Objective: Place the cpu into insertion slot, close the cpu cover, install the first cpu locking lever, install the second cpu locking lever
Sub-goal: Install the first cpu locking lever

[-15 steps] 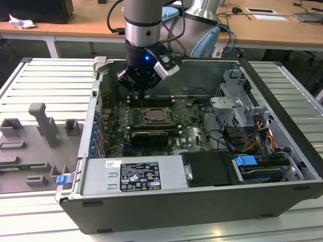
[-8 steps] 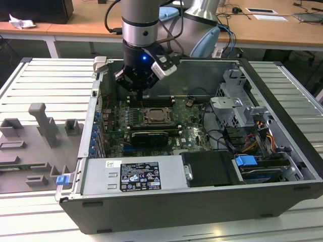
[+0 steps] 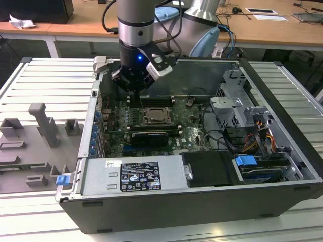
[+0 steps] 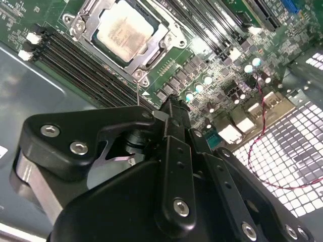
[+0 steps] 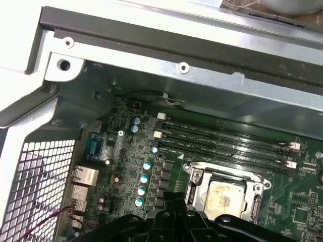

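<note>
A black two-fingered gripper (image 4: 171, 105) on a silver robot arm hovers inside an open desktop computer case (image 3: 282, 166), its jaws drawn together with nothing visibly between them. The small square cpu (image 4: 123, 30) with its pale silvery face already sits in the square black insertion slot (image 5: 256, 200) on the green circuit board (image 5: 126, 171). The thin silver cpu cover (image 4: 166, 39) appears to lie flat around it.

A thin metal rod (image 4: 137, 93), probably a locking lever, stands up from the socket's corner, just beside the gripper's linkage. The work therefore looks to be at the lever stage. Doing it well likely means pressing near the rod's free end, steadily down and sideways under its catch, while keeping off the long black memory slots (image 5: 227, 138).

In the exterior view the socket lies nearer the camera than the fingertips and slightly to the exterior view's right. It sits close to them, with the memory slots alongside.
</note>
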{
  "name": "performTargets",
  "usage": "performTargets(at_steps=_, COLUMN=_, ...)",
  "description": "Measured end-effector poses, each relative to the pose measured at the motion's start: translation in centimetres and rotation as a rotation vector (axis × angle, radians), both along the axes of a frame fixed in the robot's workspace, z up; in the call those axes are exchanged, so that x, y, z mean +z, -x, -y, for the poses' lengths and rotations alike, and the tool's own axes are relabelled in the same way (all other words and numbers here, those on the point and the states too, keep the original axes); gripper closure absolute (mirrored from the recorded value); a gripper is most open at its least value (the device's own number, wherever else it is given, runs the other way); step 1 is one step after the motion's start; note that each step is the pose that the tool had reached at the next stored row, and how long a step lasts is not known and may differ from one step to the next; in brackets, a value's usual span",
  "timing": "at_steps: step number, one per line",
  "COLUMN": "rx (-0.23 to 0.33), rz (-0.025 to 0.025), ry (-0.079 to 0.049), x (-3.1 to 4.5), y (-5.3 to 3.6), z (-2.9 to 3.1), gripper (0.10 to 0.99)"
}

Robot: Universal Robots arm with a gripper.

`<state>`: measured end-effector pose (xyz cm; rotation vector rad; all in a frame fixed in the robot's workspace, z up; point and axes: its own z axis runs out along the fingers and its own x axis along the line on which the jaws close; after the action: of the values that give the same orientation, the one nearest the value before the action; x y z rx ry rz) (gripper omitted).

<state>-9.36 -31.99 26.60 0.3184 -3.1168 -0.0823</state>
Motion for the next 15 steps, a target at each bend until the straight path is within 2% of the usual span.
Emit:
performTargets(at_steps=4, rx=-0.029, rz=0.0002, ry=0.0, x=-0.1, y=0.17, z=-0.07, gripper=0.98)
performTargets(at_steps=7, rx=-0.035, rz=0.0009, ry=0.0, x=-0.19, y=0.52, z=-0.41, gripper=0.98)
performTargets(at_steps=15, rx=-0.038, rz=0.0016, ry=0.0, x=-0.38, y=0.65, z=-2.33, gripper=0.98)
